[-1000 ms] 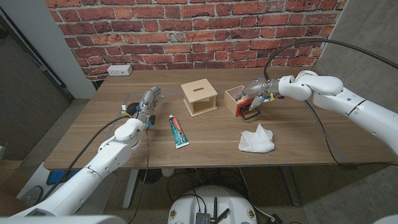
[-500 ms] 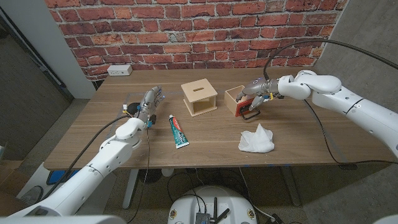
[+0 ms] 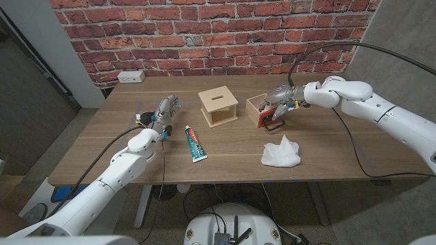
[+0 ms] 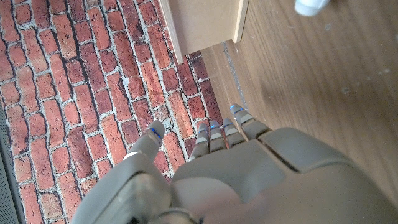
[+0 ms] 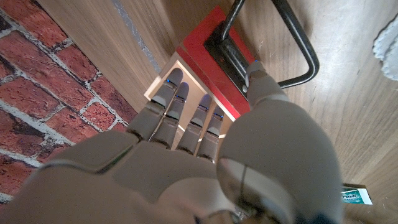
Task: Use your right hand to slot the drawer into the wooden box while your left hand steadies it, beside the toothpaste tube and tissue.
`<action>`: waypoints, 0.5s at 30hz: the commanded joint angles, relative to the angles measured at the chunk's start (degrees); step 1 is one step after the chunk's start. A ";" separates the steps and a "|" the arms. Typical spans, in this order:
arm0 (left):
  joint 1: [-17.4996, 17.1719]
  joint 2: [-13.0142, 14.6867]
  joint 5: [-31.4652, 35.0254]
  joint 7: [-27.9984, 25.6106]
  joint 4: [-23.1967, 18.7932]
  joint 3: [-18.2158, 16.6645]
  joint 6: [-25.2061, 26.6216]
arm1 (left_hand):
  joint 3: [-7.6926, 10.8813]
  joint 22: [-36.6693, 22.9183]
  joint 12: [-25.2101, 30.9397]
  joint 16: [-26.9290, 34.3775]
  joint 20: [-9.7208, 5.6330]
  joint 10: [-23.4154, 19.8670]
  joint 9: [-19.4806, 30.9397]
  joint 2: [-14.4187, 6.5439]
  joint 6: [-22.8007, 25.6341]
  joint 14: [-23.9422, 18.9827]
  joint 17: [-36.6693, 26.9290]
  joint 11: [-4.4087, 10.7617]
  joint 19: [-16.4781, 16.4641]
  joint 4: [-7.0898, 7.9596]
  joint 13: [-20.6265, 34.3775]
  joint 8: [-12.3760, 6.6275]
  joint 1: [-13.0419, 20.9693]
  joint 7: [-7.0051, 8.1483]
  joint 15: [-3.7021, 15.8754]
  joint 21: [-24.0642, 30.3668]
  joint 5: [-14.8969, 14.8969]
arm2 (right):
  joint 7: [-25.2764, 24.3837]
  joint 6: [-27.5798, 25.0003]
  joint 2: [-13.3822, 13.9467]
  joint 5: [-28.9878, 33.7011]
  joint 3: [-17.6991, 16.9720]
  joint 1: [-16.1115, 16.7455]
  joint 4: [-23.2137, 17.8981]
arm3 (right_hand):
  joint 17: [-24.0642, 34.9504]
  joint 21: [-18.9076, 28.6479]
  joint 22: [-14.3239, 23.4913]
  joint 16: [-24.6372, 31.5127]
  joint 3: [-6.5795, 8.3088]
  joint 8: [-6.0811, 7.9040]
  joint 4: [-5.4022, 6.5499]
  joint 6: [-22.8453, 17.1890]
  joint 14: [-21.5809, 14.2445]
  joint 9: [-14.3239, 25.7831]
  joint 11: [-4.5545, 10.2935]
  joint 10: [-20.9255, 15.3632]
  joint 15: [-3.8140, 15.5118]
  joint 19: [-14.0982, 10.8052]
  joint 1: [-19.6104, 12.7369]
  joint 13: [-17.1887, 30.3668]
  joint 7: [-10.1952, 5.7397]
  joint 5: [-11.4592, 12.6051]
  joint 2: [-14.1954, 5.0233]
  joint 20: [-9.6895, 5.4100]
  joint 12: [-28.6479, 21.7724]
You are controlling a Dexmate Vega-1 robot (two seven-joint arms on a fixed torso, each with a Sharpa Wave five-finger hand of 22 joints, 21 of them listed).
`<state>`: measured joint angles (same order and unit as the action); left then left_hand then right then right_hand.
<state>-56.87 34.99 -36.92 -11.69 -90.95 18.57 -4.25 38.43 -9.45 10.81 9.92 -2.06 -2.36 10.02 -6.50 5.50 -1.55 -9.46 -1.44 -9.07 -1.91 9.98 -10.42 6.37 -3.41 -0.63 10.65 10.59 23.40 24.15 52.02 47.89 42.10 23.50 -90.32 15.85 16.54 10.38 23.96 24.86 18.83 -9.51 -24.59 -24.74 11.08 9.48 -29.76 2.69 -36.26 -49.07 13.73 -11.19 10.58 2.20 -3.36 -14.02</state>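
We've got the right hand [image 3: 277,101] on the drawer [image 3: 261,110], just right of the wooden box [image 3: 218,107].
Its fingers lie over the drawer's open top with the thumb on the red front by the black handle [image 5: 292,46]. Our left hand [image 3: 162,112] stands well left of the box, fingers straight, holding nothing. Toothpaste tube [image 3: 195,143] and tissue [image 3: 281,152] lie nearer us than the box.

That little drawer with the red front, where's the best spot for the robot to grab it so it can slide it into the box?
Probably by its red front, coming from above. The drawer sits upright on the table, open top up, black handle sticking out forward. The right hand is already there: fingers over the open top, thumb against the red face. That leaves the back end free to enter the wooden box.
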 commanded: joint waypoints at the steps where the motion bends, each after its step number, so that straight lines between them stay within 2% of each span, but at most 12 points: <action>1: 0.50 -0.23 -0.18 0.33 0.73 0.26 0.15 | 0.41 -0.16 0.34 0.17 -2.83 -0.67 0.06 -3.08 0.43 -0.32 -0.11 0.09 -0.54 -0.13 0.23 -0.23 -0.69 0.19 0.14 0.23 -0.18 | -1.24 0.73 -0.48 -0.41 0.42 -0.69 1.41 | 0.42 0.50 -0.10 0.98 -0.66 0.63 0.02 -1.79 -1.72 0.17 0.13 -1.62 9.42 -1.56 -1.08 0.29 -0.07 0.09 -0.22 -4.80 -0.81; 6: 0.80 -0.23 -0.28 0.61 1.07 0.37 0.32 | 0.51 -0.16 0.37 0.17 -2.76 -0.77 0.06 -3.08 0.55 -0.39 -0.11 0.08 -0.58 -0.18 0.23 -0.25 -0.68 0.23 0.14 0.24 -0.18 | -1.43 1.08 -0.70 -0.55 0.65 -1.02 1.99 | 0.77 0.62 -0.22 2.02 -1.07 1.00 -0.09 -3.17 -3.69 0.18 -0.20 -3.86 9.65 -2.84 -2.07 0.30 -0.43 0.14 -0.66 -5.58 -1.40; 9: 0.92 -0.21 -0.42 0.85 1.23 0.44 0.46 | 0.56 -0.16 0.40 0.20 -2.76 -0.85 0.06 -3.08 0.58 -0.50 -0.10 0.13 -0.65 -0.22 0.23 -0.25 -0.67 0.25 0.13 0.26 -0.19 | -1.98 1.15 -0.76 -0.28 0.76 -1.03 2.14 | 0.86 0.67 -0.26 2.34 -1.03 1.18 -0.14 -3.80 -4.39 0.18 -0.08 -3.95 9.81 -3.27 -2.57 0.27 -0.60 0.22 -1.00 -5.66 -1.32; 15: 1.14 -0.28 -0.52 1.08 1.60 0.50 0.42 | 0.73 -0.16 0.44 0.29 -2.73 -1.02 0.05 -3.08 0.61 -0.88 -0.07 0.15 -0.95 -0.38 0.24 -0.21 -0.58 0.23 0.10 0.35 -0.20 | -2.96 1.50 -0.77 0.17 0.94 -1.12 2.37 | 0.38 0.73 -0.30 2.69 -0.68 1.71 -0.15 -5.78 -7.56 0.16 0.46 -6.75 9.90 -4.52 -3.45 0.15 -0.62 0.41 -1.46 -6.69 -1.99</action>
<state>-56.23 34.80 -37.22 -11.02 -90.06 18.86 -4.04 38.67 -9.45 10.89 9.92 -2.04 -2.68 9.93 -6.50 5.50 -1.86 -9.39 -1.13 -9.46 -2.14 9.98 -10.42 6.37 -3.41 -0.30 10.65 10.58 21.99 24.99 51.43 47.55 42.69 22.66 -88.63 16.33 16.98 10.13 26.12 23.97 19.94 -9.52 -28.95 -30.95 11.08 9.77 -35.30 2.82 -40.04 -51.95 13.72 -11.74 10.58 0.67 -3.68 -15.51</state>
